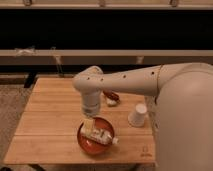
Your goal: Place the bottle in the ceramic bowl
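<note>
Bottle (pixel 101 134) lies in my ceramic bowl (pixel 85 142), cap over the rim; gripper (pixel 89 121) sits above it, grip unclear; only releasing and retreating looks left.

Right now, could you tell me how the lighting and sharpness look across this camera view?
Camera view: soft all over, edges smeared; warm light on the wooden table; black band behind, detail lost. The tool sits over the ceramic bowl, hard to resolve. The bottle lies in the bowl, label unreadable; the white cup looks slightly washed out.
</note>
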Motion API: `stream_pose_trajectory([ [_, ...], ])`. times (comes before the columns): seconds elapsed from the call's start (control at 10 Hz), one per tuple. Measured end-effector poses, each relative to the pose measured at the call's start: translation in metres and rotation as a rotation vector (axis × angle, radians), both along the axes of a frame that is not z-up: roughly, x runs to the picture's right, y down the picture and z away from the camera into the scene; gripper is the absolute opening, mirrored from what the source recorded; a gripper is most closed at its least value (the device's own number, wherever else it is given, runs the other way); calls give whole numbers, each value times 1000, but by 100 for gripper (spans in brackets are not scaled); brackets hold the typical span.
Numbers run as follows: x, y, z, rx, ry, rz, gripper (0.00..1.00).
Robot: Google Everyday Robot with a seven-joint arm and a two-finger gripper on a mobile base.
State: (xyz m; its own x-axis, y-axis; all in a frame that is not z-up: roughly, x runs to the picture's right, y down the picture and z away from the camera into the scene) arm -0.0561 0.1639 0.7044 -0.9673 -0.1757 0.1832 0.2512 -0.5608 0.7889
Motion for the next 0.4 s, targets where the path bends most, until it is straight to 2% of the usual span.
stream_pose_trajectory([
  [0.2, 20, -20, 0, 13, -9, 40, 80],
  [0.4, 20, -22, 0, 15, -13, 37, 80],
])
